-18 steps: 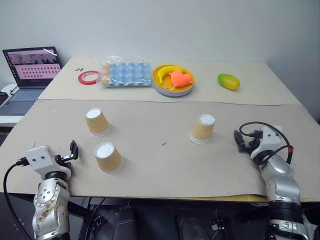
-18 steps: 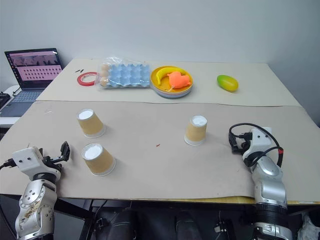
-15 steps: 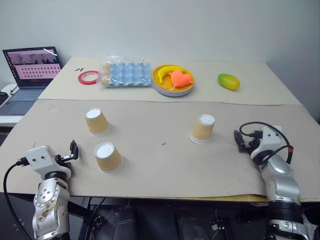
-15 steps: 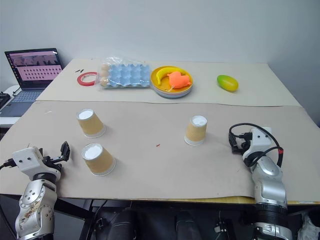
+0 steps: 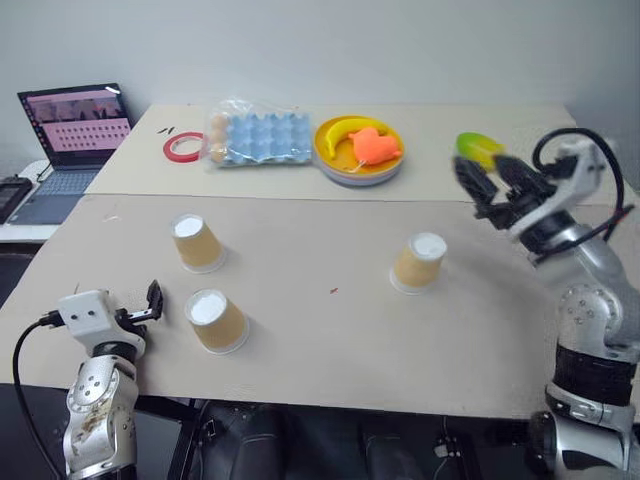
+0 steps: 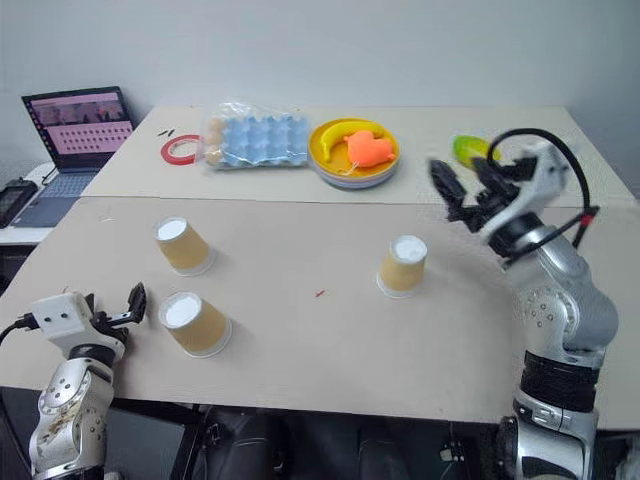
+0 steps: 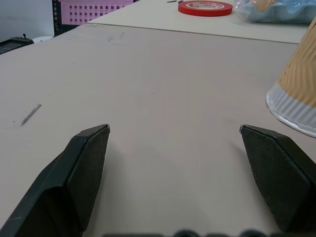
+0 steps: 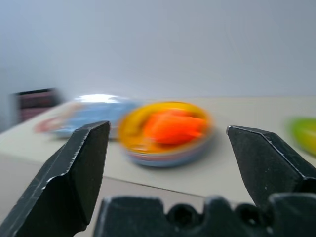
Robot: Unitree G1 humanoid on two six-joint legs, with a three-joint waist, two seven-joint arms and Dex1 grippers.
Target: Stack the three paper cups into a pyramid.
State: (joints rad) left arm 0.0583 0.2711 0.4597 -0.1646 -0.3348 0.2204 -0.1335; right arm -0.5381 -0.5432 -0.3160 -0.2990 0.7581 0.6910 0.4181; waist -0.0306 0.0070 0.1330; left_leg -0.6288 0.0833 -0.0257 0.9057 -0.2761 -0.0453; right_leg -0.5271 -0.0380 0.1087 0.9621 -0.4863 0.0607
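Note:
Three paper cups stand upside down and apart on the brown table cover: one at the left, one nearer the front edge, one right of centre. No cup rests on another. My left gripper sits low at the front left, open and empty, just left of the front cup, and the left cup's rim shows beside one finger in the left wrist view. My right gripper hangs raised in the air above and to the right of the right cup, open and empty, pointing toward the back of the table.
Along the back stand a laptop, a red tape ring, a blue egg tray in plastic, a yellow plate with a banana and an orange toy, and a green-yellow fruit partly behind my right gripper.
My right arm has lifted off the table's right edge, swinging up and toward the back. The head view has shifted a little. Left arm and cups have stayed put.

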